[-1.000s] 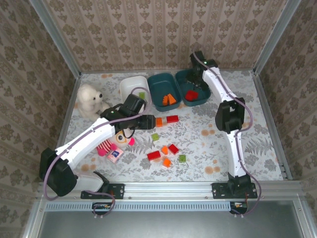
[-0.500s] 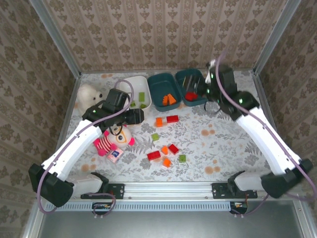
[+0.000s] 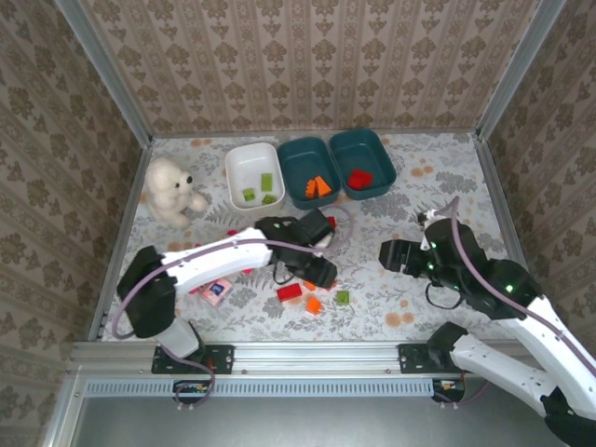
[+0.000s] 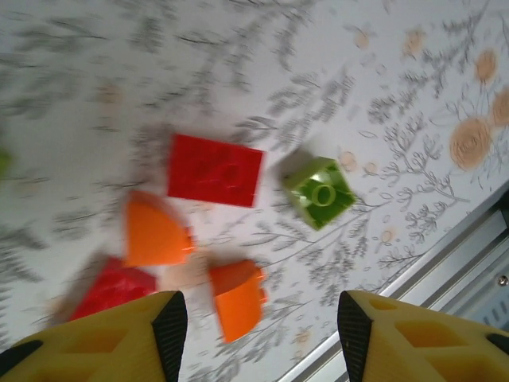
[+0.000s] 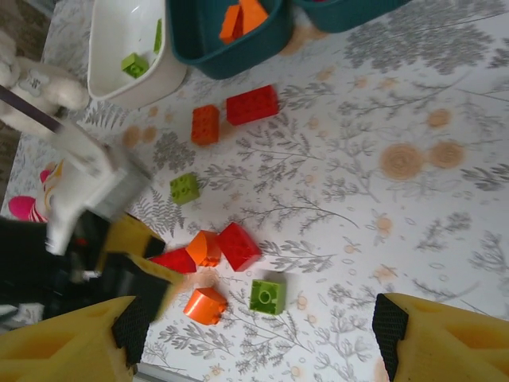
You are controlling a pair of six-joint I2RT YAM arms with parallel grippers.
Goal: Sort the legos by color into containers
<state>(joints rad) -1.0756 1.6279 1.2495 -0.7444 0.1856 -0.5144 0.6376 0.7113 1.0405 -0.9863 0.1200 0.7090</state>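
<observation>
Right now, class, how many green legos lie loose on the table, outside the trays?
2. One green lego lies toward the front edge; the other lies farther back, nearer the white tray. The left arm may hide more.

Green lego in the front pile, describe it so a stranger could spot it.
On the table, near its front edge, red and orange bricks lie in a loose cluster. The green lego sits at its right end, the only green piece there, a small square block with its hollow underside up.
</observation>
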